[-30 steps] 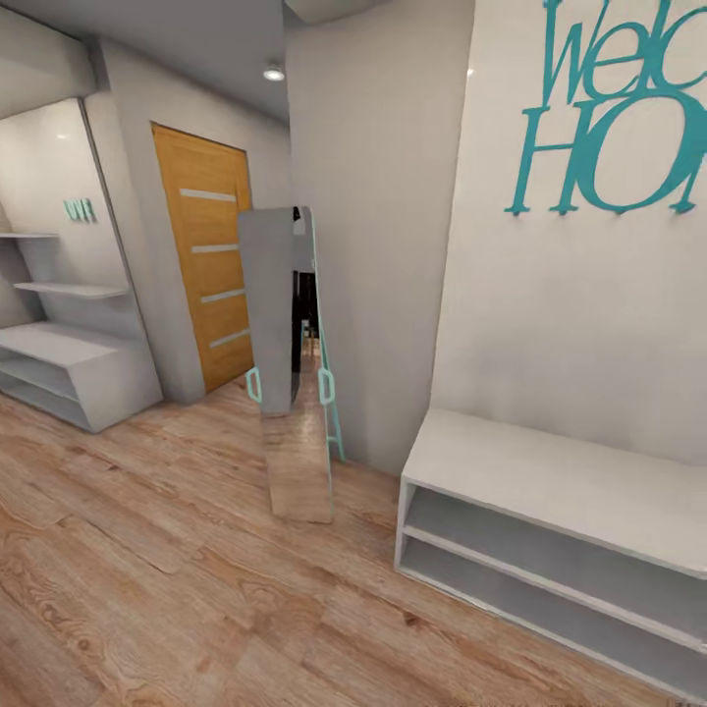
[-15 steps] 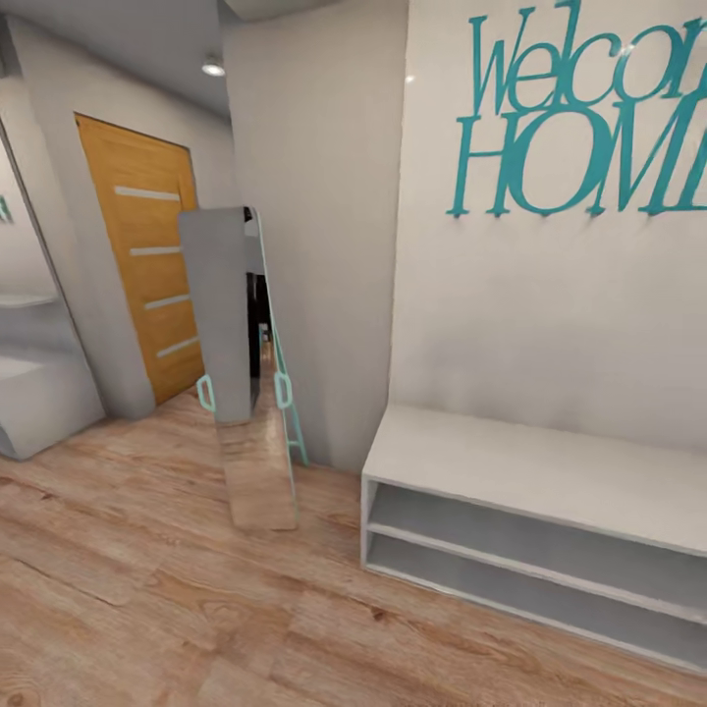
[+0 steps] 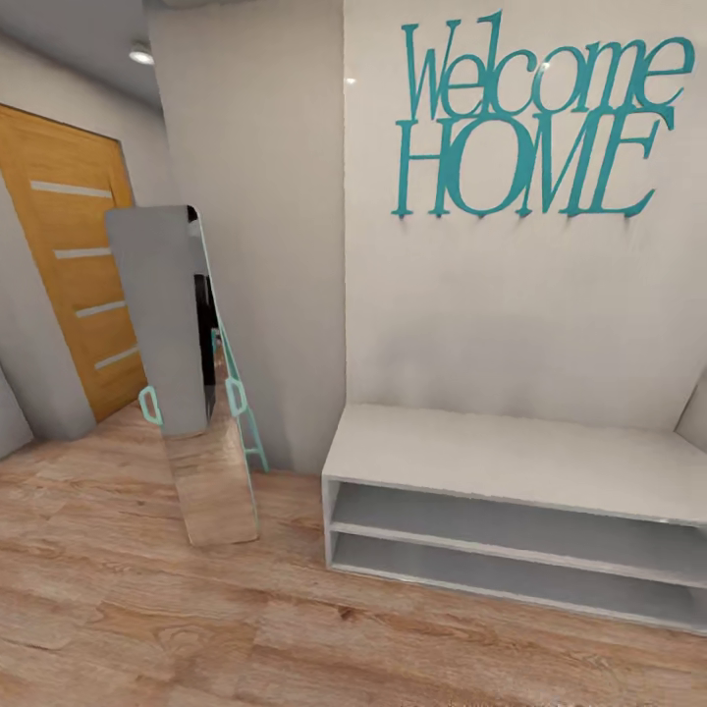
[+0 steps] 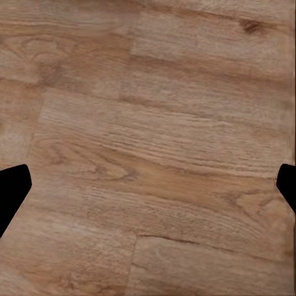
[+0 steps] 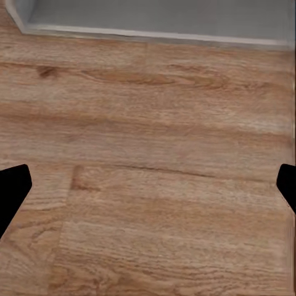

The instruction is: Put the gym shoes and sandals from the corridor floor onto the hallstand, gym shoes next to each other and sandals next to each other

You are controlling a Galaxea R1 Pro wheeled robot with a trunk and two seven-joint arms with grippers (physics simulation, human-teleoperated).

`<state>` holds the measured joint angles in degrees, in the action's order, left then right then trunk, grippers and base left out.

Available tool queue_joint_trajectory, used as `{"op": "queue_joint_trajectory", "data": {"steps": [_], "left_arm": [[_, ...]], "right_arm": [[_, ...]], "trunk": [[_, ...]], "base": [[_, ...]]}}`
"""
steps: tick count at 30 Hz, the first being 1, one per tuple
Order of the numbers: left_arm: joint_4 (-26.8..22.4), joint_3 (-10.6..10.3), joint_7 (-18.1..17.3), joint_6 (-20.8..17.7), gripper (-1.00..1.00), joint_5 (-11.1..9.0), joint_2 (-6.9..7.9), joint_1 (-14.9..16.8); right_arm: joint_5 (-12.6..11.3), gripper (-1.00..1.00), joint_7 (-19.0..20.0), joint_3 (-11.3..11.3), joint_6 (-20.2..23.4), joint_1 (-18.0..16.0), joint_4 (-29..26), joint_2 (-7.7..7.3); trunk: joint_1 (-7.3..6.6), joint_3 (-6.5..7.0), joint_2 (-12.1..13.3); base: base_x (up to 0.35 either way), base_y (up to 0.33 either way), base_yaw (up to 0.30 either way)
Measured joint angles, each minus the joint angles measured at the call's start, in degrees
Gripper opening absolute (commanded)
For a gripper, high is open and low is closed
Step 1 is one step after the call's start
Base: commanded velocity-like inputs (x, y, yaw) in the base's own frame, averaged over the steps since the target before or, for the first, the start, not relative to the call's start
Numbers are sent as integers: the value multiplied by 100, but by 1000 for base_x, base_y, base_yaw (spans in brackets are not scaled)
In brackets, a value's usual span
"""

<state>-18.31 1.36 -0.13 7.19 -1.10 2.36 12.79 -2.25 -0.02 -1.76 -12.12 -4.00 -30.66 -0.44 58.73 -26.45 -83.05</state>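
The gym shoes and the sandals are out of view; the hallstand is in view. Light brown wood-plank corridor floor (image 3: 196, 628) runs across the foreground of the head view. My left gripper (image 4: 148, 185) hangs over bare planks; its dark fingertips (image 4: 12, 191) sit far apart at the frame's sides, so it is open and holds nothing. Above the floor (image 5: 148, 203), my right gripper (image 5: 148, 191) is open in the same way, with nothing between its fingers (image 5: 12, 191).
The white two-tier hallstand stands against the wall under large teal "Welcome HOME" lettering (image 3: 530, 123); its base edge (image 5: 154, 28) lies just ahead of my right gripper. A standing mirror (image 3: 187, 393) leans at the wall corner, beside an orange wooden door (image 3: 69, 275).
The camera has swung to the right, so the whole picture has shifted left. The pale shelf unit slid off the left edge and the teal lettering came fully into view.
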Motion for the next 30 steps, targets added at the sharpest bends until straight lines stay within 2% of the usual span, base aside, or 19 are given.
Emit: {"op": "queue_joint_trajectory", "data": {"steps": [6,9,13,19,30], "left_arm": [[4,16,4,71,100,-9,39,-28],[8,28,5,87,100,-10,56,-50],[21,27,5,96,100,1,68,-70],[31,25,5,99,100,-1,53,-75],[34,35,20,154,100,-9,91,-68]], "right_arm": [[2,100,1,-41,-12,0,-32,-26],[-3,100,10,-195,-19,1,-41,-133],[-10,100,22,-600,-18,1,-44,-269],[-5,100,25,-884,-18,1,-33,-296],[6,100,25,-923,-23,1,-22,-299]], "trunk": [[-2,0,0],[-2,0,-1],[-2,0,-1],[0,0,0],[0,0,0]], "base": [[115,-21,-300],[229,-109,-300],[215,-172,-300],[99,-242,-300],[11,-270,-300]]}}
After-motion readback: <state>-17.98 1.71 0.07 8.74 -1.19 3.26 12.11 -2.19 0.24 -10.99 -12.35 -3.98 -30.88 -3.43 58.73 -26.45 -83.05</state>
